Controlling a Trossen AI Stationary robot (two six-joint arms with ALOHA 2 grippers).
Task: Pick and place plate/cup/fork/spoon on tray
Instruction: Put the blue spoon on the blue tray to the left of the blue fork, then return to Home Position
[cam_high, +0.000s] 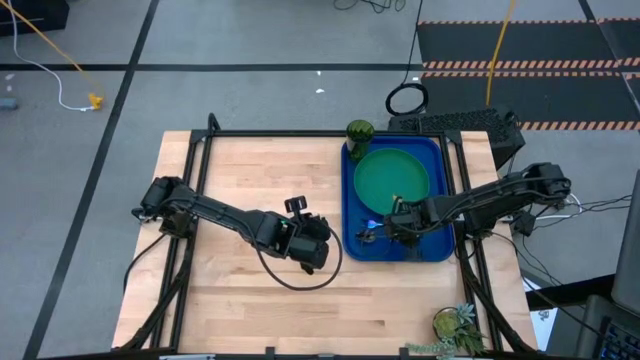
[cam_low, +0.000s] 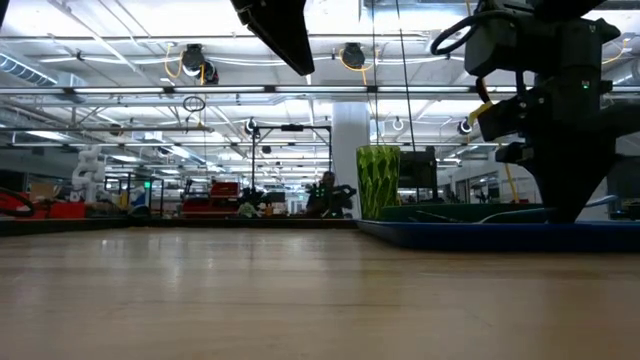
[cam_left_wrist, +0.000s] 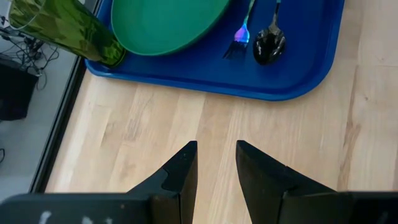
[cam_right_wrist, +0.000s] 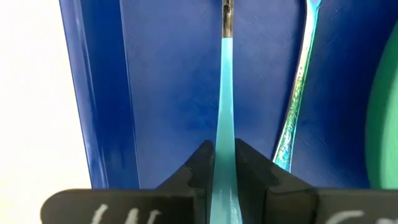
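The blue tray (cam_high: 440, 245) lies at the table's right. On it are the green plate (cam_high: 392, 175), with the olive-green cup (cam_high: 359, 132) upright at the tray's far left corner; the cup also shows in the low view (cam_low: 378, 182). The fork (cam_right_wrist: 297, 93) lies on the tray floor (cam_right_wrist: 168, 93) beside the spoon (cam_left_wrist: 268, 42). My right gripper (cam_high: 397, 222) is over the tray's near part, shut on the spoon's handle. My left gripper (cam_left_wrist: 216, 168) is open and empty above the bare wood left of the tray. My right gripper pinches the spoon's light blue handle (cam_right_wrist: 225, 134) near its free end between its two fingers, one on each side. The fingers slant down from the table's right and the handle runs straight out ahead of them. The dark bowl (cam_left_wrist: 268, 43) lies low on the tray floor.
A small potted plant (cam_high: 455, 325) stands at the table's near right corner. Dark equipment (cam_high: 455, 122) sits just past the tray's far edge. A black cable loop (cam_high: 300, 272) hangs under my left arm. Bare wood (cam_high: 250, 170) spreads left of the tray.
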